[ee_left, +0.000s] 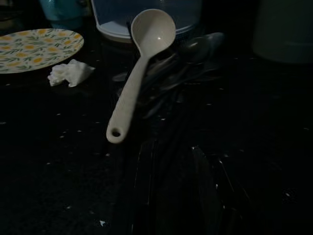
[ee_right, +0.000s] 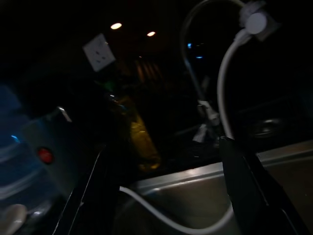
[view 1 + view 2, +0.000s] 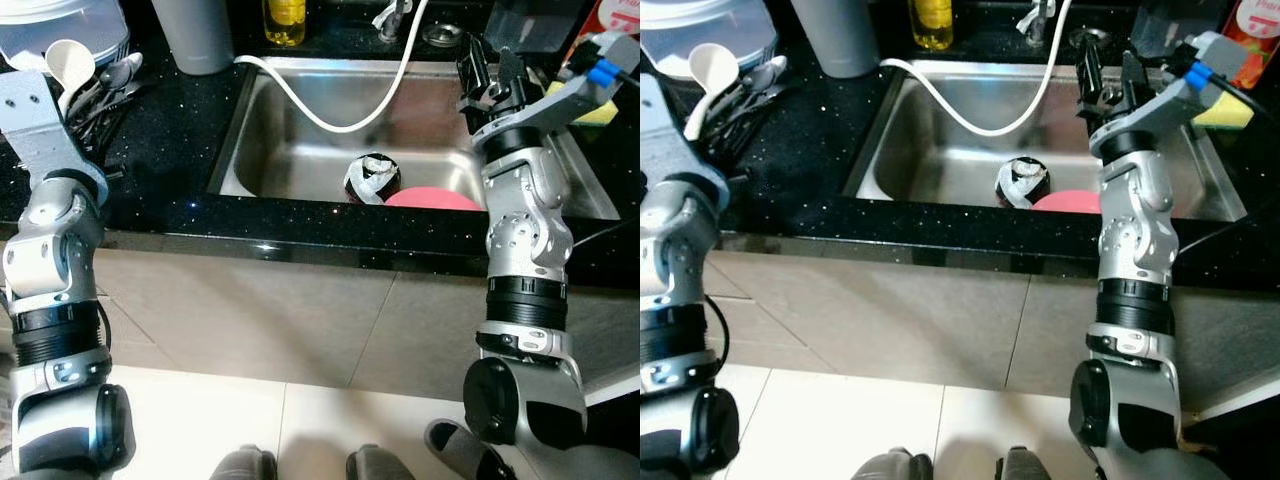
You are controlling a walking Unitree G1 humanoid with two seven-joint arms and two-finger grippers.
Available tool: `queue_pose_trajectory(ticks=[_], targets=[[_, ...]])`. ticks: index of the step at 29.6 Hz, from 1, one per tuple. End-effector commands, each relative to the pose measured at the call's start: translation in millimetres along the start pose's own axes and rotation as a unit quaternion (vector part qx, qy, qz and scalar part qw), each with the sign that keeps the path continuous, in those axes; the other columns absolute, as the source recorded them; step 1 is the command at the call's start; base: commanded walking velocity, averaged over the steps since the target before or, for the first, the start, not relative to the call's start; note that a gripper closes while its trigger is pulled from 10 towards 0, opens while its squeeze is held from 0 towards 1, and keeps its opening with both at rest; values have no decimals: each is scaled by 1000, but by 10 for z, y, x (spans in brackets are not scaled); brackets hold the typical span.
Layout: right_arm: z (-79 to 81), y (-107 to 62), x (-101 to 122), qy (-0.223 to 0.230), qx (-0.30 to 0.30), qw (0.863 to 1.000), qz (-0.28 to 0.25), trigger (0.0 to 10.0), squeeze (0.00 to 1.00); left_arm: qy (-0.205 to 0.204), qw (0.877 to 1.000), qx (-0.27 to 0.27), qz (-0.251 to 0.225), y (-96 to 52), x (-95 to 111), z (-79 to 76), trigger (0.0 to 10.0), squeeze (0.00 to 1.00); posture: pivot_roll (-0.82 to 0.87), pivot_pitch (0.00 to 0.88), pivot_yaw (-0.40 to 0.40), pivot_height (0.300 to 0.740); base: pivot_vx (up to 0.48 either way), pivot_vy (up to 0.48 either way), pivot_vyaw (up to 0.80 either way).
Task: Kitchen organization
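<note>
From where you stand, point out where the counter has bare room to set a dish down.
The black counter is bare between the cutlery pile and the sink, in front of the grey canister. The far left is crowded: white ladle, spoons, plastic tub. Right of the sink, the right end effector and yellow sponge take the room.

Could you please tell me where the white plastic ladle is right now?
The white plastic ladle lies on the black speckled countertop, left of the steel sink, resting atop a pile of metal spoons beside the clear lidded container.
</note>
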State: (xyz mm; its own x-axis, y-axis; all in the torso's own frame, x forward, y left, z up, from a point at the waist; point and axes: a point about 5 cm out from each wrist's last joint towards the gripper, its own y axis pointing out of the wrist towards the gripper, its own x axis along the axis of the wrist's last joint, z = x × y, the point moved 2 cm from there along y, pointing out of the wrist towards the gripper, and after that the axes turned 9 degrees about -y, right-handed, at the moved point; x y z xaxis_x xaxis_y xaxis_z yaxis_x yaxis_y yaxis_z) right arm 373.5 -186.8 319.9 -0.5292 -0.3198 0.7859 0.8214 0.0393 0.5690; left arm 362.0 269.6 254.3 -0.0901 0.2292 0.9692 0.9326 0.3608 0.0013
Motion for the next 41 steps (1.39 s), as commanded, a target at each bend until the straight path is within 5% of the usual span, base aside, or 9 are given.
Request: queue_pose_trajectory(ticks=[1, 5, 14, 16, 19, 22, 32, 36, 41], targets=[[-23, -44, 8, 12, -8, 1000, 3, 10000, 0, 25, 1000, 16, 0, 35, -4, 61, 10000, 0, -58, 107, 85, 740, 0, 0, 0], [-45, -112, -21, 3, -17, 1000, 16, 10000, 0, 88, 996, 34, -6, 107, 6, 121, 10000, 0, -76, 98, 94, 740, 0, 0, 0], [-122, -161, 30, -20, -26, 999, 18, 10000, 0, 62, 997, 32, 25, 265, -33, 230, 10000, 0, -102, 99, 105, 740, 0, 0, 0], [-154, -162, 69, -25, -31, 999, 17, 10000, 0, 44, 998, -25, 42, 341, -46, 58, 10000, 0, -108, 108, 106, 740, 0, 0, 0], [-159, -163, 83, -28, -32, 999, 17, 10000, 0, 38, 997, -43, 46, 388, -43, -22, 10000, 0, -109, 110, 107, 740, 0, 0, 0], [-149, -162, 108, -33, -31, 999, 17, 10000, 0, -16, 998, -58, 30, 482, 45, -169, 10000, 0, -113, 126, 108, 740, 0, 0, 0], [-147, -179, 131, -42, -31, 998, 24, 10000, 0, -102, 992, 30, 71, 543, -154, -142, 10000, 0, -123, 164, 111, 740, 0, 0, 0], [-209, -201, 153, -50, -39, 998, 26, 10000, 0, -132, 984, 106, 65, 541, -197, 94, 10000, 0, -113, 184, 113, 740, 0, 0, 0], [-232, -206, 152, -52, -43, 997, 29, 10000, 0, -144, 979, 127, 70, 538, -251, 177, 10000, 0, -107, 193, 110, 740, 0, 0, 0]])
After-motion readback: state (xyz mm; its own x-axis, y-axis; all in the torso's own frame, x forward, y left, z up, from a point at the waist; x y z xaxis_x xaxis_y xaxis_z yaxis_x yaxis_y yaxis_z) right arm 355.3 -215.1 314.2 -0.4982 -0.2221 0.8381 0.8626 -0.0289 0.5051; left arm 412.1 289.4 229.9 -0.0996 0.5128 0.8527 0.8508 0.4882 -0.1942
